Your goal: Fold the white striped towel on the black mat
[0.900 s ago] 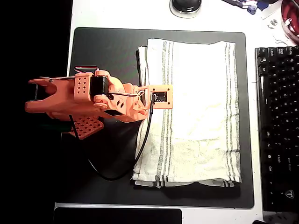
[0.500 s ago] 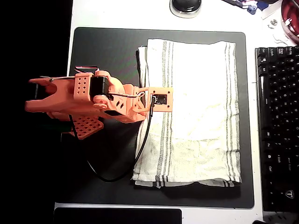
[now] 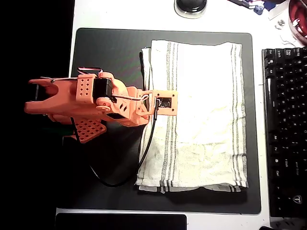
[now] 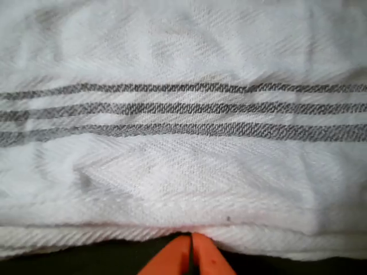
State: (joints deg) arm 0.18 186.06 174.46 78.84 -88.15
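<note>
The white striped towel [image 3: 201, 110] lies doubled on the black mat [image 3: 110, 52], with lower layers showing along its left and near edges. My orange arm [image 3: 91, 103] reaches from the left, and its wrist camera box sits over the towel's left edge. In the wrist view the towel [image 4: 183, 166] lies close below, three grey stripes running across it. My gripper [image 4: 191, 245] is shut, fingertips pressed together right at the towel's layered hem. No cloth shows between them.
A black keyboard [image 3: 285, 129] lies right of the mat, close to the towel's right side. A round black object [image 3: 191, 5] sits beyond the mat's far edge. A black cable [image 3: 144, 153] loops from the arm over the mat's near left part.
The arm has shifted very slightly to the left. The towel has not moved.
</note>
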